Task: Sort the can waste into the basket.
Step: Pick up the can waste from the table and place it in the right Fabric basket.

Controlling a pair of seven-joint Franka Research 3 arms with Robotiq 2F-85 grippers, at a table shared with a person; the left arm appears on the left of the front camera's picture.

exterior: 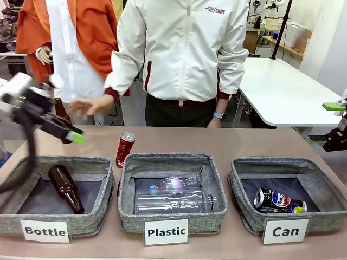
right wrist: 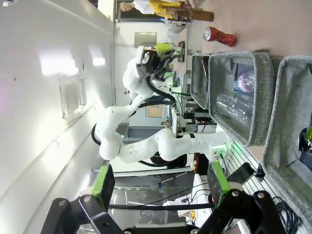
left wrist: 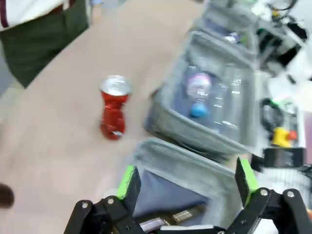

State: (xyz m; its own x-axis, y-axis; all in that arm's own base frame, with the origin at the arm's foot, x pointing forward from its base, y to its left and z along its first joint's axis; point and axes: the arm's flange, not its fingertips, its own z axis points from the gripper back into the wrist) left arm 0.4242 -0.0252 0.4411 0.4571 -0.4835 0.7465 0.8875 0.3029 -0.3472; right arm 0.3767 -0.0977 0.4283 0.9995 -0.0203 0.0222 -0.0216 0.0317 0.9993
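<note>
I count three grey baskets in a row on the table point(exterior: 244, 143): the Bottle basket point(exterior: 92, 222), the Plastic basket point(exterior: 130, 216) and the Can basket point(exterior: 325, 219). There are two crushed cans, the red can point(exterior: 125, 149) and the dark can point(exterior: 279, 200). Brown glass comes to two as well, the lying brown bottle point(exterior: 66, 188) and the standing brown bottle point(exterior: 59, 111). Clear plastic looks like two: the labelled clear bottle point(exterior: 176, 183) and the plain clear bottle point(exterior: 173, 203). One person point(exterior: 184, 54) stands opposite.

The brown tabletop point(exterior: 217, 143) carries three grey baskets in a row along its near edge: Bottle basket point(exterior: 54, 161), Plastic basket point(exterior: 173, 215), Can basket point(exterior: 271, 161) (each fronted by a white card). Behind them a crushed red can point(exterior: 125, 149) stands upright, with a brown bottle point(exterior: 59, 108) farther left.
</note>
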